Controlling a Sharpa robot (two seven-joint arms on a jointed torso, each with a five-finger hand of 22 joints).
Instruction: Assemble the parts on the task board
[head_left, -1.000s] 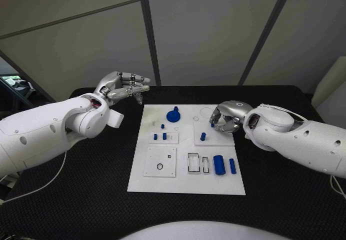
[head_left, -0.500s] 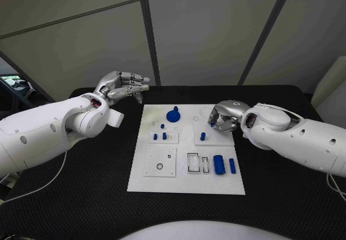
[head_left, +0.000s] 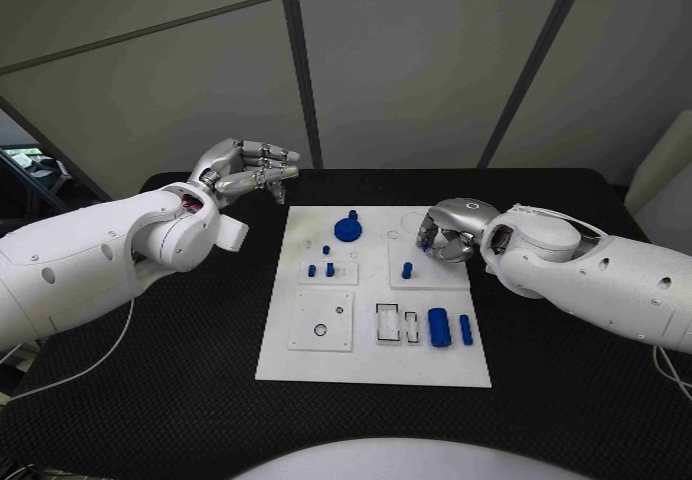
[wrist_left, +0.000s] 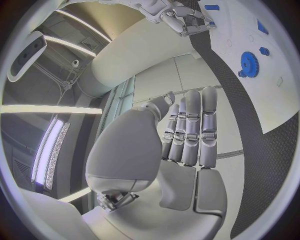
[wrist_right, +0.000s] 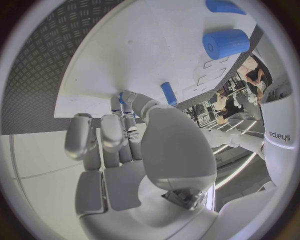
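One blue tip at right robot hand (wrist_right: 128, 132)

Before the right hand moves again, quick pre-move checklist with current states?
1. White task board lies flat on the black table: ok.
2. Right hand sits over the board's far right part, fingertips by a small blue piece: ok.
3. Firm hold on that piece: cannot tell, fingers hide it.
4. Left hand is raised off the board, holding nothing: ok.
5. Large blue cylinder and slim blue pin lie side by side on the board, away from both hands: ok.
6. Blue gear stands untouched: ok.
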